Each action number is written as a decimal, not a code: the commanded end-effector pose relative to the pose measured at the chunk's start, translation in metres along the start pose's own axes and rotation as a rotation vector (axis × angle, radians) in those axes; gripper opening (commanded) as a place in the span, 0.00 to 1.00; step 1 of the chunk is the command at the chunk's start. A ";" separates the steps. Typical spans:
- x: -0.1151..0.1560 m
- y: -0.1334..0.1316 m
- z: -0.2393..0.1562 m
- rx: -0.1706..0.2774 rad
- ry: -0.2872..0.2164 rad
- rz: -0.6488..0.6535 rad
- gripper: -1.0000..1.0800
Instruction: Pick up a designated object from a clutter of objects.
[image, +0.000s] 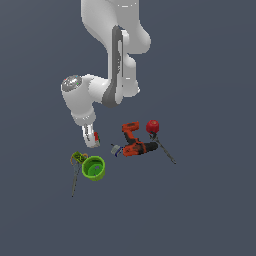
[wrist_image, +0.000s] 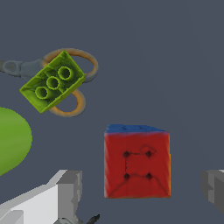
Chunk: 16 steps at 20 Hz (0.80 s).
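Close in, the wrist view shows the claw (wrist_image: 138, 192) spread wide, one grey finger on each side of the small red-faced cube with a blue top (wrist_image: 137, 162), not touching it. It looks rigid, light and smooth-sided, so a squeeze across two flat opposite faces, mid-height, should hold. Farther off lie the green studded brick (wrist_image: 52, 81) on orange-handled scissors (wrist_image: 74, 94), then the bright green cup (image: 93, 168) and orange-black drill (image: 134, 141).
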<state>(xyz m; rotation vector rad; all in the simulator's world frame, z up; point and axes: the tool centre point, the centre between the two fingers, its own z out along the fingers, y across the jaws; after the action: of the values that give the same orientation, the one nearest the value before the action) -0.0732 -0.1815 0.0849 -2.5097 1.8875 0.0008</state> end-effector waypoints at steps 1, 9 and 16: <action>0.001 0.002 0.002 -0.001 0.001 0.010 0.96; 0.000 0.002 0.015 -0.001 0.001 0.006 0.96; 0.000 0.002 0.045 -0.001 0.001 0.010 0.96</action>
<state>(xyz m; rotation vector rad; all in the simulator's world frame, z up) -0.0755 -0.1823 0.0453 -2.5025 1.9001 0.0016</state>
